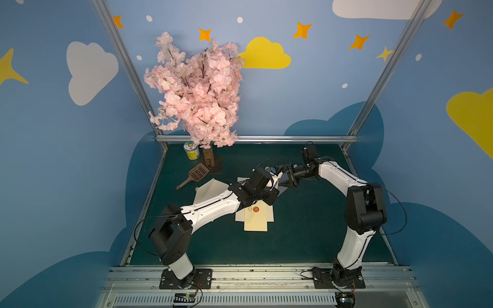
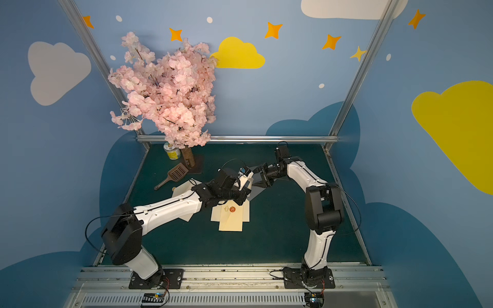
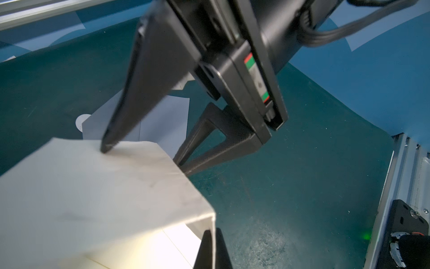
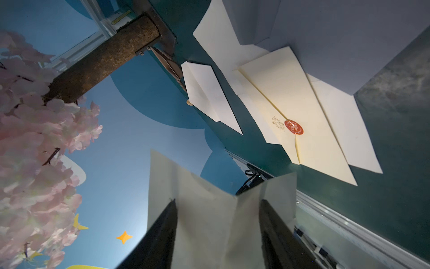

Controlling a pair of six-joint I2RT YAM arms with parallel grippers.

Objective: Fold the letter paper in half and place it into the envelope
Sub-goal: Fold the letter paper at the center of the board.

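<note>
Left gripper [image 3: 212, 235] is pressed together on one edge of the letter paper [image 3: 93, 186], holding it lifted off the table [image 1: 306, 226]. Right gripper [image 4: 217, 202] stands half spread, its jaws straddling the sheet's far end with one fingertip [image 3: 111, 137] on top (the paper bulges in a loose ridge between them). Beyond, the envelope [image 1: 257, 217] lies flat among loose sheets [image 1: 210, 190], red seal [image 4: 293, 127] up. My worry: if those jaws clamp onto the bulge, the crease sets crooked or crumpled, and arms pulling apart could tear the sheet.
</note>
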